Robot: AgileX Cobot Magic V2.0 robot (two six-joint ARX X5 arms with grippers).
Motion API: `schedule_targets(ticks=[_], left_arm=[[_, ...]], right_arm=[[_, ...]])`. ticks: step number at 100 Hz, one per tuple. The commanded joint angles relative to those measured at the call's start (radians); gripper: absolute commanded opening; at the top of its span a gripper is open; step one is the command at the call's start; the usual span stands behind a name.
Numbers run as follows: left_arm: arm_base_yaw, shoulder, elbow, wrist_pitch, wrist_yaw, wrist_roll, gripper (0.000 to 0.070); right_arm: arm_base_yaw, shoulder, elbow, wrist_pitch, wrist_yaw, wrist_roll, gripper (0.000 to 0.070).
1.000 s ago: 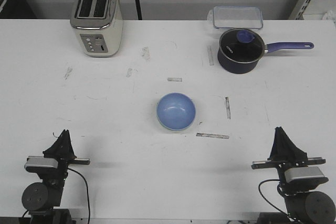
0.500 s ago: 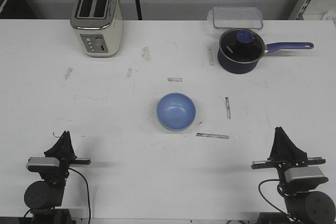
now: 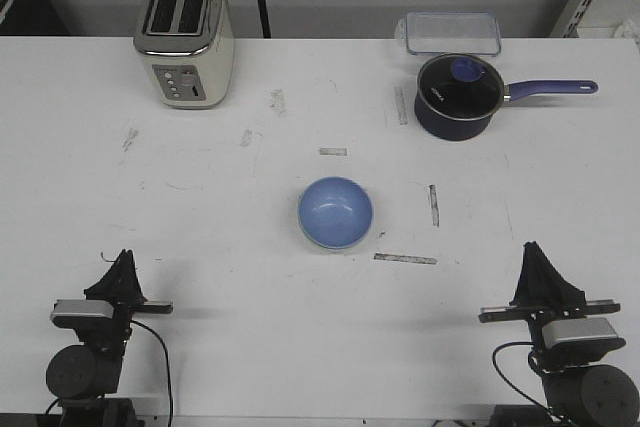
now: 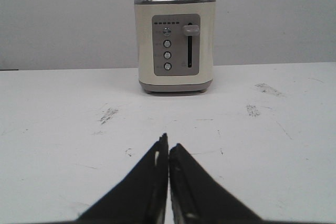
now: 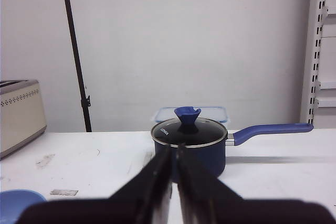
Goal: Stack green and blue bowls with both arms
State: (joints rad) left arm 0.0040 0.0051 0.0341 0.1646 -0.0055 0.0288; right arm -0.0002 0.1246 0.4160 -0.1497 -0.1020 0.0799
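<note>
The blue bowl (image 3: 335, 211) sits upright in the middle of the table. A thin pale greenish edge (image 3: 337, 246) shows under its near rim. I see no separate green bowl anywhere. The blue bowl's rim also shows in the right wrist view (image 5: 16, 203). My left gripper (image 3: 122, 259) rests near the table's front left edge, shut and empty, with its jaws together in the left wrist view (image 4: 168, 144). My right gripper (image 3: 533, 252) rests near the front right edge, shut and empty, as the right wrist view (image 5: 174, 148) shows. Both are far from the bowl.
A cream toaster (image 3: 184, 37) stands at the back left. A dark navy saucepan (image 3: 458, 95) with a glass lid and purple handle stands at the back right. A clear plastic container (image 3: 452, 32) lies behind it. Tape marks (image 3: 405, 259) lie near the bowl.
The left arm has settled very slightly. The bowl and the right arm have not moved.
</note>
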Motion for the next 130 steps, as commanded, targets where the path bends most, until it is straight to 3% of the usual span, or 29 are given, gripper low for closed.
schedule_targets(ticks=[1, 51, 66, 92, 130], left_arm=[[0.0, -0.002, -0.022, 0.013, -0.006, 0.008, 0.0004], [0.0, -0.002, -0.022, 0.013, -0.006, 0.008, 0.0004], [0.0, -0.002, -0.022, 0.013, -0.006, 0.008, 0.0004], [0.0, -0.002, -0.022, 0.014, -0.006, 0.008, 0.0004], [0.0, -0.002, -0.022, 0.014, -0.006, 0.008, 0.0004]], right_arm=[[0.001, -0.001, -0.003, 0.008, 0.0, 0.01, 0.0007], [0.001, -0.001, -0.003, 0.004, 0.011, 0.007, 0.0007], [0.0, -0.002, -0.021, 0.007, 0.026, -0.058, 0.0007], [-0.002, -0.076, -0.182, 0.106, 0.032, -0.051, 0.0007], [-0.027, -0.123, -0.306, 0.137, 0.027, -0.042, 0.0007]])
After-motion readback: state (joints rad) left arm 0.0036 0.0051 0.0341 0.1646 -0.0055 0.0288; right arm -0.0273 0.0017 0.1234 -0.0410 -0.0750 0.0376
